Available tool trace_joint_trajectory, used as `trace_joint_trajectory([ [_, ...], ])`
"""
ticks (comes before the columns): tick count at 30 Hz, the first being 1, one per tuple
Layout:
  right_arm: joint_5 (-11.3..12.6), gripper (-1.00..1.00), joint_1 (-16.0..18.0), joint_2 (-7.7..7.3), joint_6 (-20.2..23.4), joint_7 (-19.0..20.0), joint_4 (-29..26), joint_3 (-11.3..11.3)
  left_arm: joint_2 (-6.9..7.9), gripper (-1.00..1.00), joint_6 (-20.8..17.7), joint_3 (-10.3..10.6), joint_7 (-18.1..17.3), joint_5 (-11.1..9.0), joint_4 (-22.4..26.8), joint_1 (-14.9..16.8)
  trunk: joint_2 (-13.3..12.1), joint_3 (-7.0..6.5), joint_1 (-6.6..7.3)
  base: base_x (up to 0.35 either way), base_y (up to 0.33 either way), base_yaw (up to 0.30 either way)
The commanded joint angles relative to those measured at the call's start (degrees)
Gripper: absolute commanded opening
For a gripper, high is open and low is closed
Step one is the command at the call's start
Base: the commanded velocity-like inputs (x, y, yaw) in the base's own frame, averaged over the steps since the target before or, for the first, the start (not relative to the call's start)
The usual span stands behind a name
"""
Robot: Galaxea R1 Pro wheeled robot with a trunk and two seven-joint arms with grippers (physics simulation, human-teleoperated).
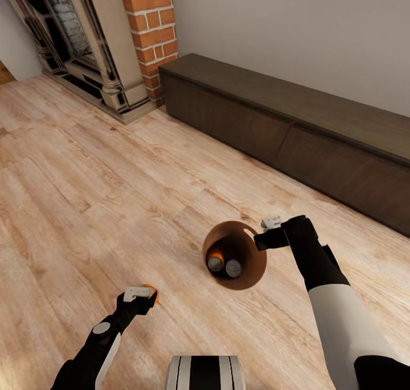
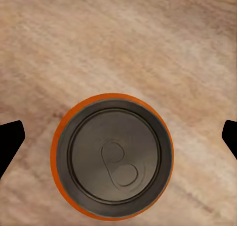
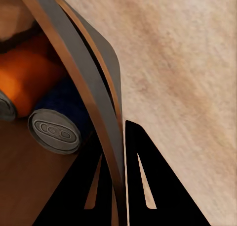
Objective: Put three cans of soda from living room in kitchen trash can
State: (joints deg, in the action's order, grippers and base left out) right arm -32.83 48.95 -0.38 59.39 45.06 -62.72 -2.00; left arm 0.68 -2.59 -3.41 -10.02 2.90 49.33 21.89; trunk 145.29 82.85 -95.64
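Left hand [image 1: 142, 294] around soda can [image 2: 112, 157]

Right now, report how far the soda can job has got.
Done: two cans lie inside the trash can, whose rim the right gripper pinches. In hand: the third can sits between the left gripper's fingers, which look spread wide of it. Left: getting that can into the bin. The wood floor and brick fireplace suggest the living room, not the kitchen.

Light wood plank floor [image 1: 102, 208] covers most of the frame. A red brick fireplace [image 1: 108, 42] stands upper left. A long, low dark brown cabinet [image 1: 296, 134] runs along the plain grey wall [image 1: 296, 31], upper right.
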Motion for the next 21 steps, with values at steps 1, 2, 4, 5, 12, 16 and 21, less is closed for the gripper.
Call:
trace_joint_trajectory([
  [1,1.37,-1.00,0.00,0.02,0.61,0.38,-0.33,-0.02,0.01,1.00,0.02,-0.01,0.00,0.00,0.09,0.00,0.00,0.00,0.00,0.000,0.000,0.000],
  [2,1.37,-1.00,0.00,0.02,0.61,0.38,-0.57,0.00,0.02,1.00,0.02,-0.01,0.00,0.00,0.14,0.00,0.00,0.00,0.00,0.000,0.000,0.000],
  [4,1.37,-1.00,0.00,0.03,0.61,0.38,-0.73,0.02,0.02,1.00,0.03,0.00,0.00,0.00,0.18,-0.01,0.00,0.00,0.00,0.000,0.000,0.000],
  [5,1.37,-1.00,-0.03,0.04,0.61,0.38,-0.83,0.04,0.02,1.00,0.03,0.00,0.00,0.00,0.20,-0.01,0.00,0.00,0.00,0.000,0.000,0.000],
  [12,1.37,-1.00,-0.06,0.22,0.61,0.38,-0.98,0.06,0.00,1.00,-0.04,-0.01,0.02,0.00,0.17,0.00,0.10,1.55,-0.18,0.000,0.000,0.000],
  [16,1.37,-1.00,-0.04,0.13,0.61,0.38,-1.00,0.07,0.02,1.00,-0.05,-0.01,0.07,0.00,0.28,0.00,0.12,1.99,-0.23,0.000,0.000,0.000],
  [21,1.37,-1.00,-0.08,0.10,0.61,0.38,-1.42,0.07,0.03,1.00,0.02,-0.01,0.23,0.00,0.36,0.00,0.12,1.99,-0.23,0.000,0.000,0.000],
])
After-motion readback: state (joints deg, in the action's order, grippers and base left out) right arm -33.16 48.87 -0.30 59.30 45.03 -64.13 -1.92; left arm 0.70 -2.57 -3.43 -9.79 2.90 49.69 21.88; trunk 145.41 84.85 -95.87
